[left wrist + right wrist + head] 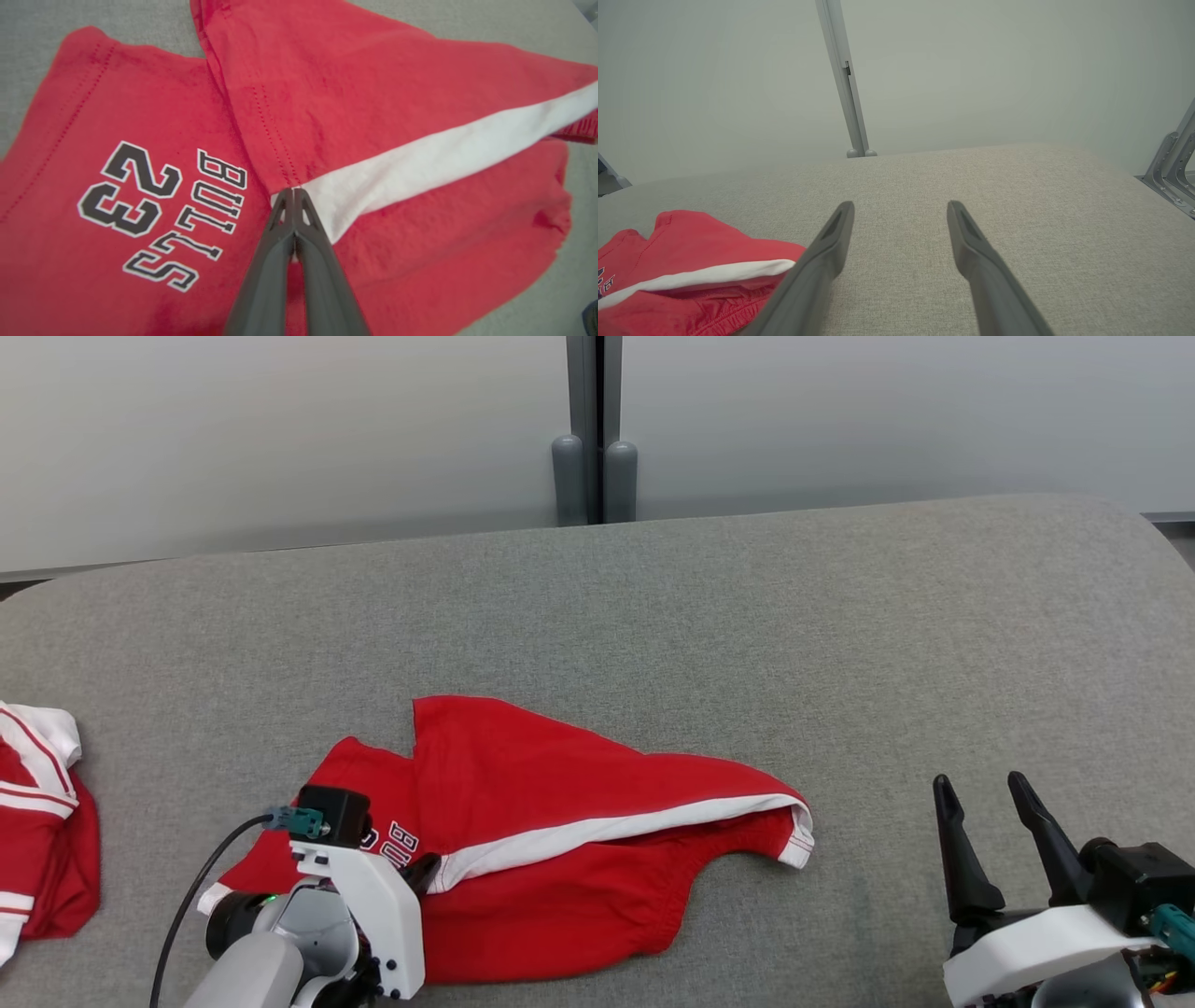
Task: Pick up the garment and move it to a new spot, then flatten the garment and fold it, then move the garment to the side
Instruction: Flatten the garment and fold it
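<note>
Red garment [560, 793] lies crumpled on the grey padded table [840, 644], close to the front edge and left of its middle. We see it as a pair of shorts. One flap is folded across the rest, and a white stripe [616, 831] runs slantwise toward the end that points to the table's right edge.

In the left wrist view the black and white print "23 BULLS" [159, 210] sits on the flat red panel beside the fold. The stripe [444, 154] has a broad, blunt end just where the gripper meets the cloth.

Our left gripper [293, 192] comes down onto the red garment from the front edge. Its two dark fingers are pressed together and the tips touch the fabric at the broad end of the stripe. We cannot tell whether any cloth is caught between them. In the head view its pale wrist housing and a black cable [191, 896] cover the garment's near left part.

Our right gripper [980, 784] is near the front right corner over bare grey cloth. Its fingers are spread, with nothing between them, and it is apart from the red garment's striped end.

A second red and white garment [37, 831] lies at the table's left edge, apart from the first.

Behind the far edge stand pale wall panels and a grey post [593, 429].
</note>
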Motion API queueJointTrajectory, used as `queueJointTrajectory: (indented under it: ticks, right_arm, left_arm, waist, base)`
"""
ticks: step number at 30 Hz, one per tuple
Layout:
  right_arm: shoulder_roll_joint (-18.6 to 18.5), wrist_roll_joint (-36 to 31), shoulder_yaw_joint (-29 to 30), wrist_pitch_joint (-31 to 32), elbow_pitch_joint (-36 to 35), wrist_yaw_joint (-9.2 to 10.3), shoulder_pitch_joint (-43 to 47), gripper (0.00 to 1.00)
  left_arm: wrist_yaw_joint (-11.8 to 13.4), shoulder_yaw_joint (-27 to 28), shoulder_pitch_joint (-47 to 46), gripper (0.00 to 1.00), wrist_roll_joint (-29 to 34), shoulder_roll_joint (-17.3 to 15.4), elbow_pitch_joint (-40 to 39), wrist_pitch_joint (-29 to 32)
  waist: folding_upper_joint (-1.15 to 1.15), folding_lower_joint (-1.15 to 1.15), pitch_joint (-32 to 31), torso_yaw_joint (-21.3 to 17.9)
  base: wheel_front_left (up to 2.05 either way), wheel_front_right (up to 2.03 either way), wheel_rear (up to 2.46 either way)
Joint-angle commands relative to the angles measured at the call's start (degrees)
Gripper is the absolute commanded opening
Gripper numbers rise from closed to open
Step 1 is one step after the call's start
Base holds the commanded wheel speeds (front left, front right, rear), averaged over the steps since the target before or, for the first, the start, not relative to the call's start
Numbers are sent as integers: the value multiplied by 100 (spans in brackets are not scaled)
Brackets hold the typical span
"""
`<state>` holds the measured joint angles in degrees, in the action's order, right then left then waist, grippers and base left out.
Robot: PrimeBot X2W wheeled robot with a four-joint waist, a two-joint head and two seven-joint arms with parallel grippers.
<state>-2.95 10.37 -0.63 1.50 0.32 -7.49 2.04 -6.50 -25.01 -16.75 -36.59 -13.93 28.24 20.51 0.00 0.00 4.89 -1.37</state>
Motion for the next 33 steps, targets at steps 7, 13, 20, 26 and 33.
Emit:
queueJointTrajectory:
  ticks: [7,13,20,26,33]
  right_arm:
    - [-5,-7,14,-61,34,0,-42,100]
    - [-4,-8,22,-60,27,0,-67,100]
    - [-4,-41,58,-20,-69,0,-86,100]
    - [-4,-120,129,55,-206,0,-78,100]
    - [-4,-179,190,151,-329,0,52,100]
  left_arm:
    - [9,16,-72,0,-57,-99,-148,-29]
    - [51,54,-79,0,-10,-113,-306,-249]
    - [409,437,-87,100,250,-63,-800,-1570]
    - [830,893,126,100,513,-90,-1274,-2923]
    - [1173,1362,606,100,689,-320,-1855,-3449]
  waist:
    - [0,0,-27,44]
    - [0,0,-52,71]
    - [0,0,-69,131]
    - [0,0,-141,202]
    - [0,0,-320,288]
  base:
    - [0,0,0]
    - [0,0,0]
    - [0,0,0]
    - [0,0,0]
    - [0,0,0]
